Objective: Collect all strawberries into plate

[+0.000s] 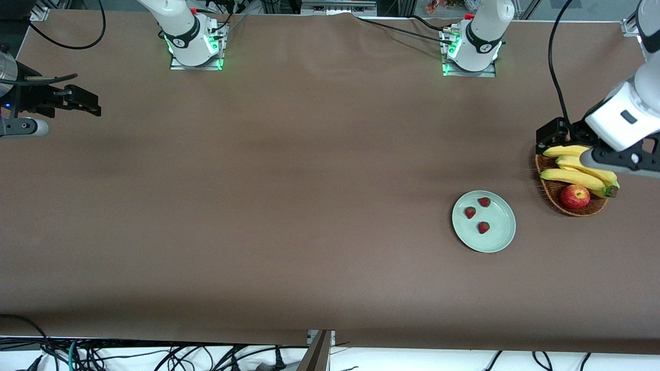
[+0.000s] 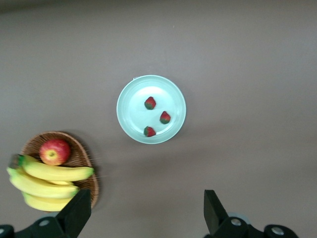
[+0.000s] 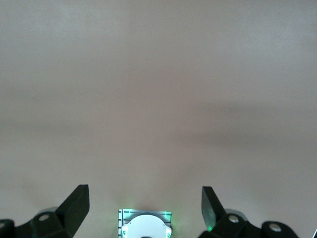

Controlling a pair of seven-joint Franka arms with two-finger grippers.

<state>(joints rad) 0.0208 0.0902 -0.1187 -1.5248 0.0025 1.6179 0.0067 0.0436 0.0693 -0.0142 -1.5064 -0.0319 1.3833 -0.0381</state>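
Three strawberries [image 1: 483, 201] [image 1: 469, 212] [image 1: 483, 227] lie in the pale mint-green plate [image 1: 502, 232], toward the left arm's end of the table. In the left wrist view the berries [image 2: 150, 102] [image 2: 165, 117] [image 2: 149, 131] lie apart from one another inside the plate [image 2: 131, 111]. My left gripper [image 1: 550, 138] is up in the air over the table beside the basket, open and empty [image 2: 146, 210]. My right gripper [image 1: 82, 102] waits at the right arm's end of the table, open and empty [image 3: 145, 206].
A brown wicker basket [image 1: 548, 195] beside the plate holds bananas [image 1: 572, 178] and a red-yellow apple [image 1: 575, 196]; it also shows in the left wrist view [image 2: 85, 154]. Bare table lies under the right gripper. Cables hang along the table's near edge.
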